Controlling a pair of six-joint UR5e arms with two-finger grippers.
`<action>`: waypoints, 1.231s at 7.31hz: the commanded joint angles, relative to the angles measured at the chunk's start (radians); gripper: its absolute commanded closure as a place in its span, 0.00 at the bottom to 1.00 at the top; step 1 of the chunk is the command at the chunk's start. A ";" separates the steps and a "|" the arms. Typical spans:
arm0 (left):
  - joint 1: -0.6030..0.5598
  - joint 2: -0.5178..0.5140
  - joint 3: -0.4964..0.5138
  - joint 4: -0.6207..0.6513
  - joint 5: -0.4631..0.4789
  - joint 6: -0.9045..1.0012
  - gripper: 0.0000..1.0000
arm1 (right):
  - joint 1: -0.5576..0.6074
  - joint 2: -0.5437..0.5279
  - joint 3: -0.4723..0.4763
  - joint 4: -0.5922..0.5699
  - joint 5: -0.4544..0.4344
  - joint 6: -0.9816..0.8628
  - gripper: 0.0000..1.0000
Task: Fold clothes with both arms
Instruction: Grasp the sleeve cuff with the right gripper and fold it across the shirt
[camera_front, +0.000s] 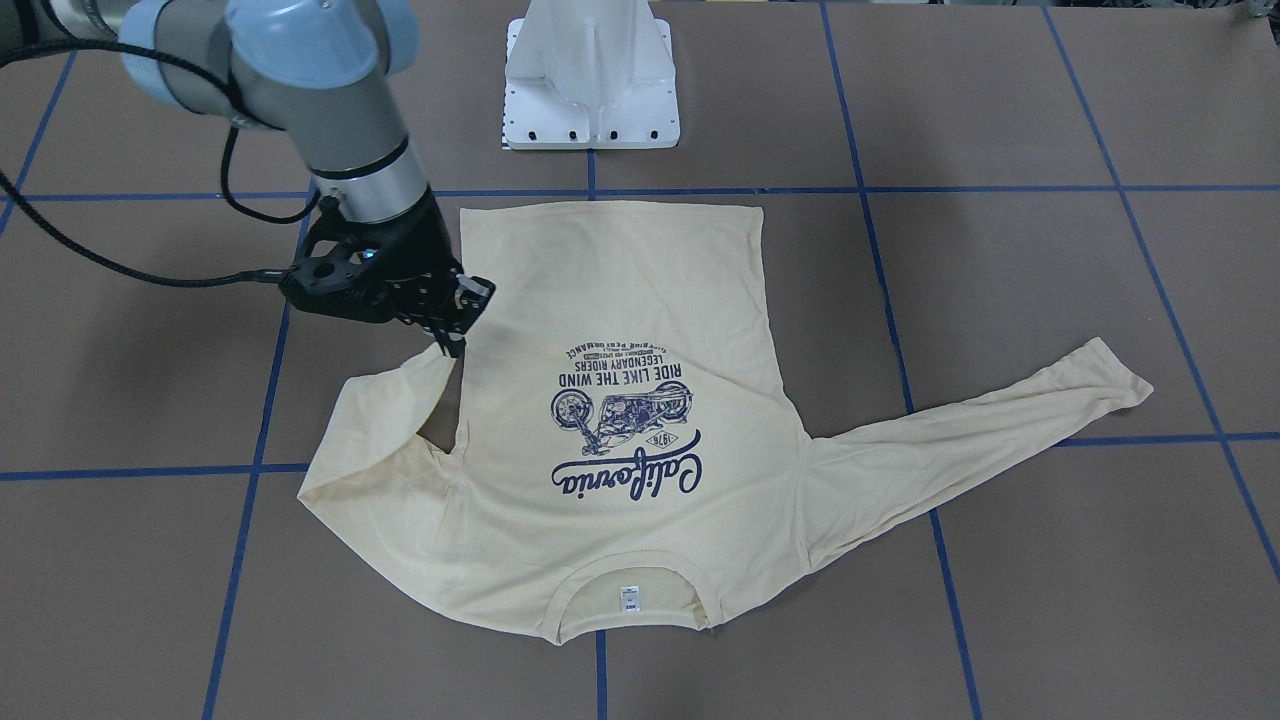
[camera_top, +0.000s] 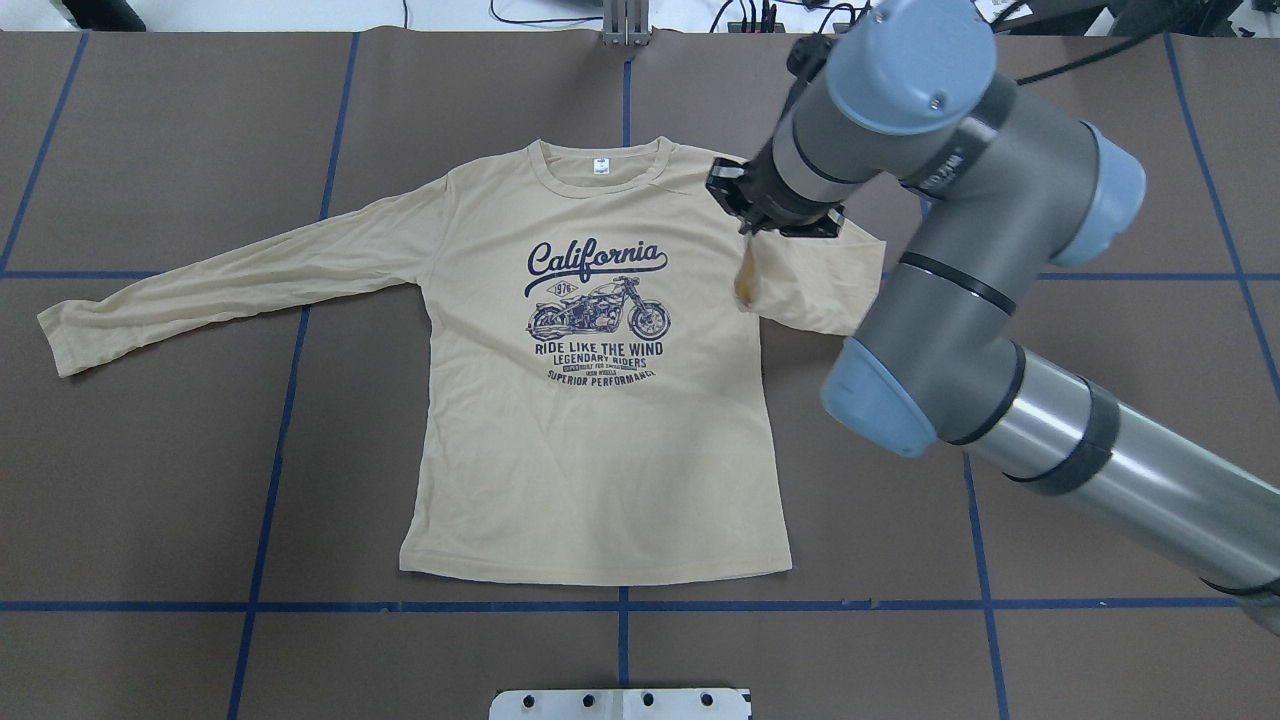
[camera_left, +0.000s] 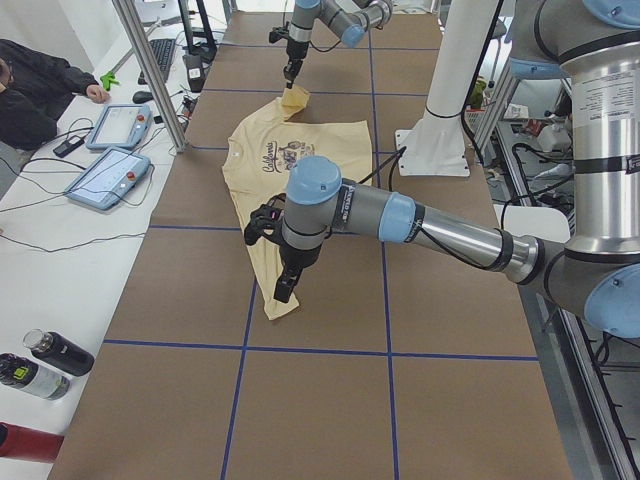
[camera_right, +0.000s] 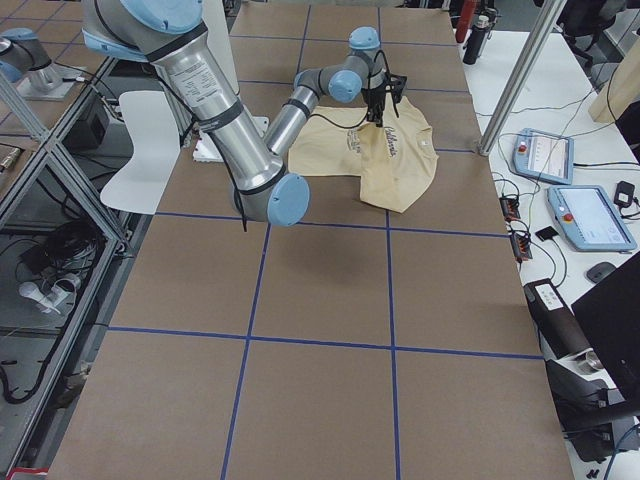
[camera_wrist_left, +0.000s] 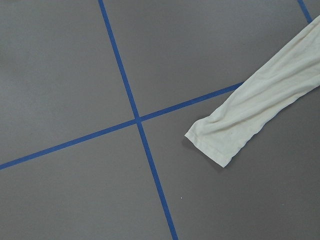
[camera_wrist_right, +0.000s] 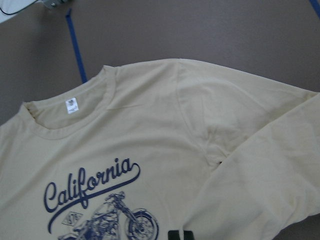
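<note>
The cream long-sleeved T-shirt lies flat, print up, on the brown table; its neck label faces the far edge. My right gripper is shut on the cuff of the sleeve on its side and holds it lifted at the shirt's side edge; the front-facing view shows the gripper pinching it. The other sleeve lies stretched out flat; its cuff shows in the left wrist view. My left gripper hangs above that sleeve; I cannot tell whether it is open or shut.
The white pedestal base stands at the robot's side of the table. Blue tape lines cross the brown table. Control tablets and bottles sit on a side bench beyond the table's far edge.
</note>
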 joint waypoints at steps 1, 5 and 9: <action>0.000 -0.001 0.002 0.002 0.000 0.000 0.00 | -0.005 0.264 -0.220 -0.017 -0.035 0.066 1.00; 0.000 -0.001 0.016 0.002 0.000 0.000 0.00 | -0.100 0.652 -0.731 0.072 -0.222 0.178 1.00; 0.006 -0.005 0.010 0.002 0.002 -0.011 0.00 | -0.148 0.796 -0.940 0.220 -0.309 0.277 0.01</action>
